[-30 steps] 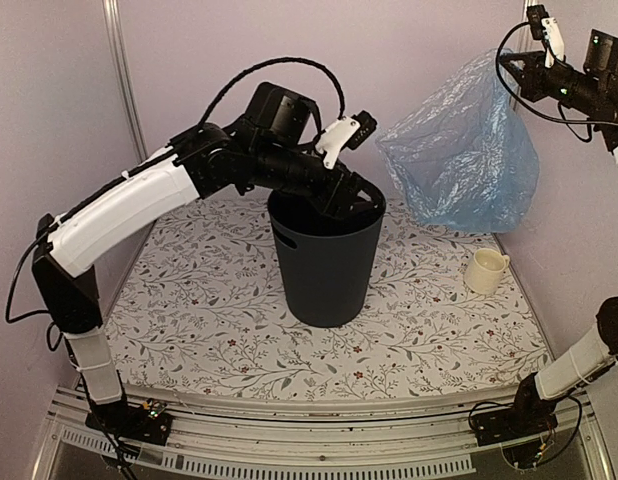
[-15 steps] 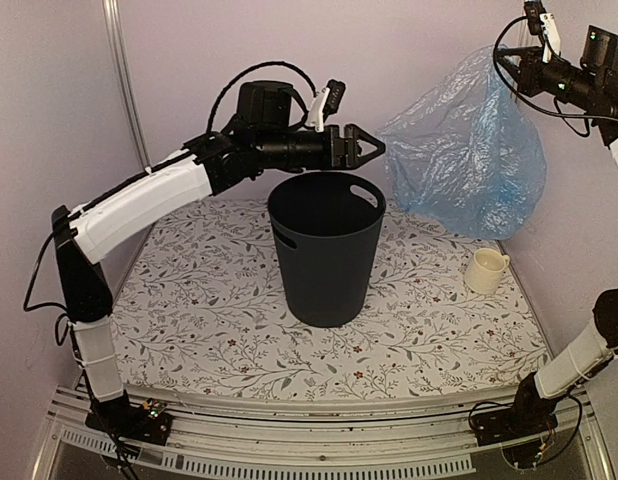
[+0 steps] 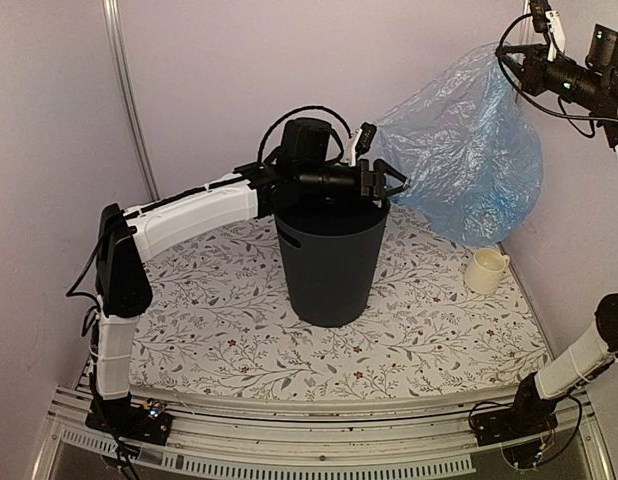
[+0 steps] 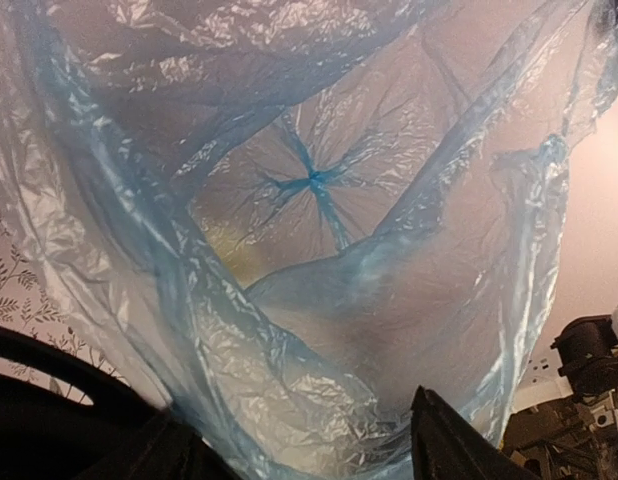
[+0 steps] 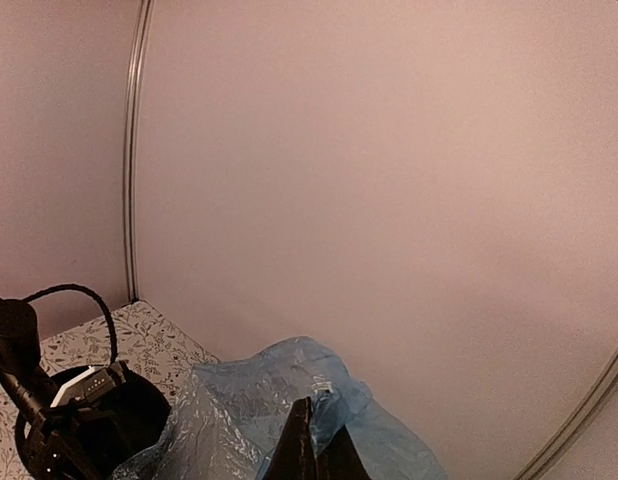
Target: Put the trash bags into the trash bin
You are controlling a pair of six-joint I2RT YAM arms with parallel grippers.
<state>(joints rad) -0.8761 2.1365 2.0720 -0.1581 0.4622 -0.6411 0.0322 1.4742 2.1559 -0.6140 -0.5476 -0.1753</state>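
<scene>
The light-blue trash bag [image 3: 464,150] hangs in the air at the back right, pinched at its top corner by my right gripper [image 3: 511,62], which is shut on it. In the right wrist view the closed fingertips [image 5: 314,440] grip the bag's edge [image 5: 239,410]. The dark trash bin [image 3: 329,260] stands upright at the table's middle. My left gripper [image 3: 394,185] reaches over the bin's rim to the bag's lower left edge. In the left wrist view its jaws stand wide apart [image 4: 294,410], with crinkled bag plastic [image 4: 319,250] between and beyond them.
A small cream mug [image 3: 486,270] stands on the floral table cover [image 3: 209,310] right of the bin, under the hanging bag. The back wall is close behind the bag. A metal pole [image 3: 129,100] runs up the back left corner.
My left arm has swung right and stretched out, from above the bin's mouth to the bag's lower left edge. The bag hangs in about the same place as before.
</scene>
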